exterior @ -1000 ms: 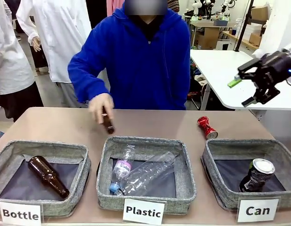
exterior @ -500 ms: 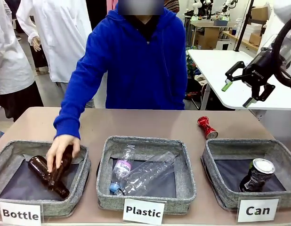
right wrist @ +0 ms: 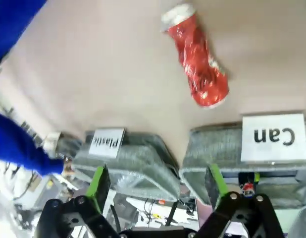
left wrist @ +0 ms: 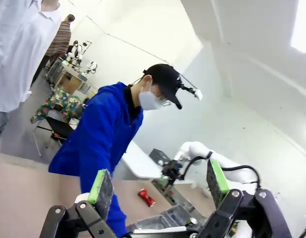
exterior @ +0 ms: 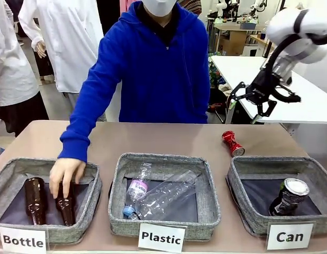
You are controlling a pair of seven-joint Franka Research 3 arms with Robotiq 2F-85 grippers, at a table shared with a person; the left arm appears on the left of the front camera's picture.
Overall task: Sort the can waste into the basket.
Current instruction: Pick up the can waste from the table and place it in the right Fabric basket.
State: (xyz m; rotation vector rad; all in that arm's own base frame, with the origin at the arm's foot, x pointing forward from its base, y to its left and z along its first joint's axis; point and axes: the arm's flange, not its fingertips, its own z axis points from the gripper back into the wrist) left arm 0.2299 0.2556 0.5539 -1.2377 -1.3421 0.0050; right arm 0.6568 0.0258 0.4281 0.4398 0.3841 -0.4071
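A crushed red can [exterior: 233, 143] lies on the table just behind the grey basket [exterior: 238, 170] signed "Can". The dark can [exterior: 289, 196] with a silver top rests inside that basket. My right gripper [exterior: 248, 105] hangs open in the air above and behind the red can. In the right wrist view the red can [right wrist: 197, 64] lies ahead of the open right gripper [right wrist: 155, 184], with the basket [right wrist: 217, 148] nearer. The left gripper [left wrist: 158, 182] is open and holds nothing, and the red can [left wrist: 146, 197] shows far off between its fingers.
The middle bin [exterior: 163, 222] signed "Plastic" holds clear bottles. The bin [exterior: 94, 177] signed "Bottle" holds two brown bottles [exterior: 35, 200], and a person's hand [exterior: 65, 175] rests on one of them. A white table stands behind at the right.
The person carried a brown bottle into the Bottle bin and laid it beside the other. My right gripper swung left and lower, towards the red can.
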